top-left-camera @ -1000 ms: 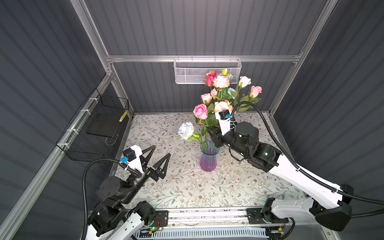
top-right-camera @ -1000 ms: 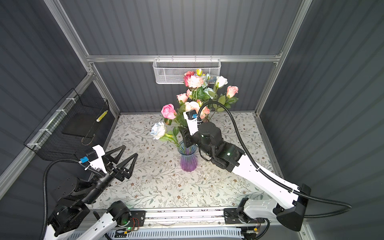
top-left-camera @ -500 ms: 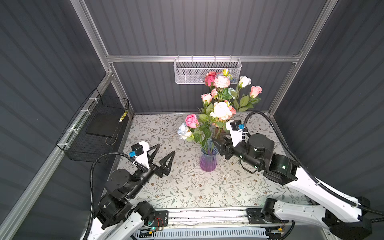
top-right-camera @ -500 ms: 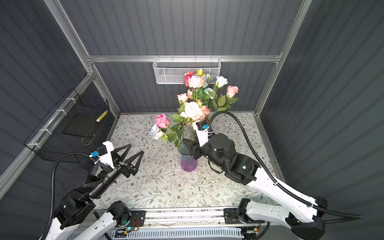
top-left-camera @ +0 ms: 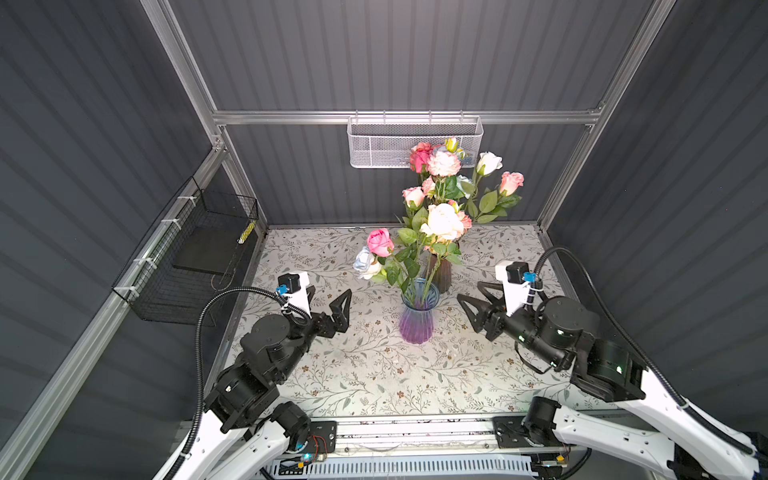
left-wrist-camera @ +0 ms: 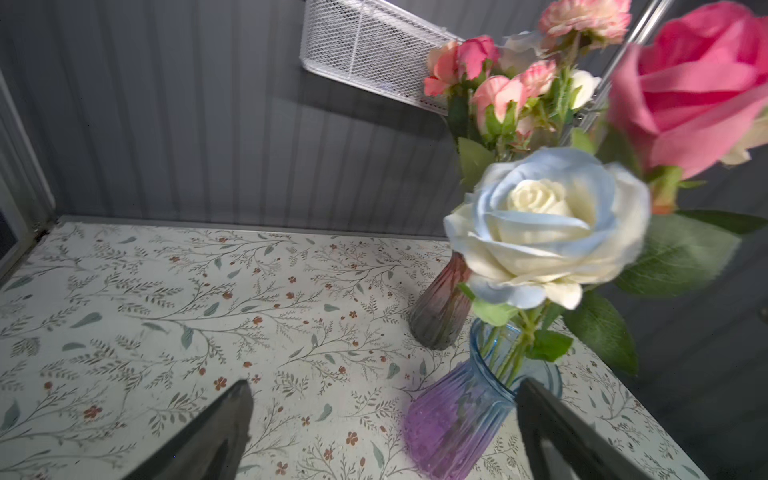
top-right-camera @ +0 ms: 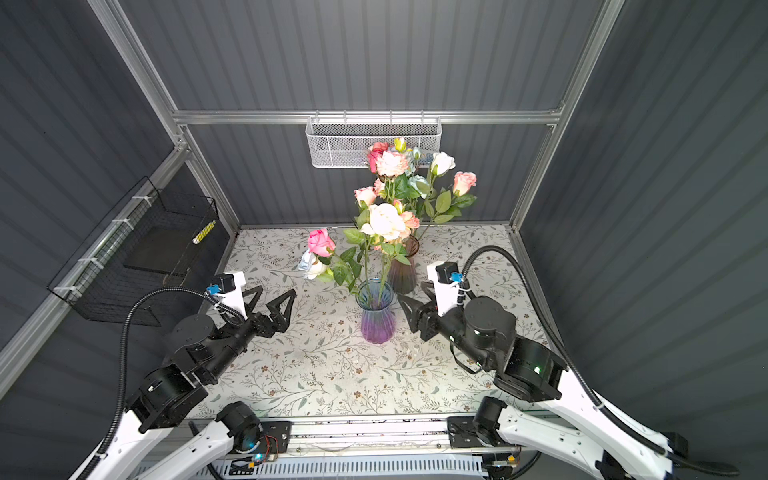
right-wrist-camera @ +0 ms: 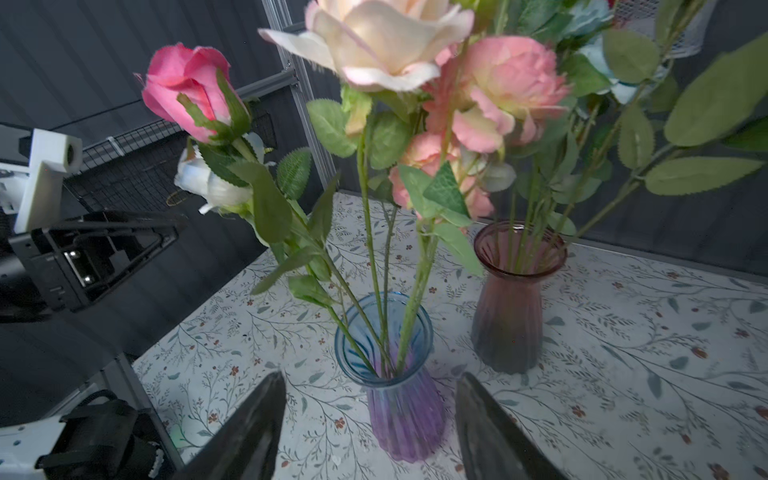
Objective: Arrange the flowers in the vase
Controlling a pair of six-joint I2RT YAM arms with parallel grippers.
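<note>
Jaws of the left gripper (top-right-camera: 276, 294) gape wide, empty; ahead, between both grippers, the flowers (top-left-camera: 442, 222) stand in the blue-purple vase (top-left-camera: 419, 316); the right gripper (top-left-camera: 469, 291), among the stems 1 second ago, has backed off, jaws parted, empty.

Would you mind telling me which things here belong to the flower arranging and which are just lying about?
Job: flowers; blue vase, holding a few stems; red vase, holding the rest.
Lying about: white basket on the back wall; black basket on the side wall; small yellow thing inside it.
</note>
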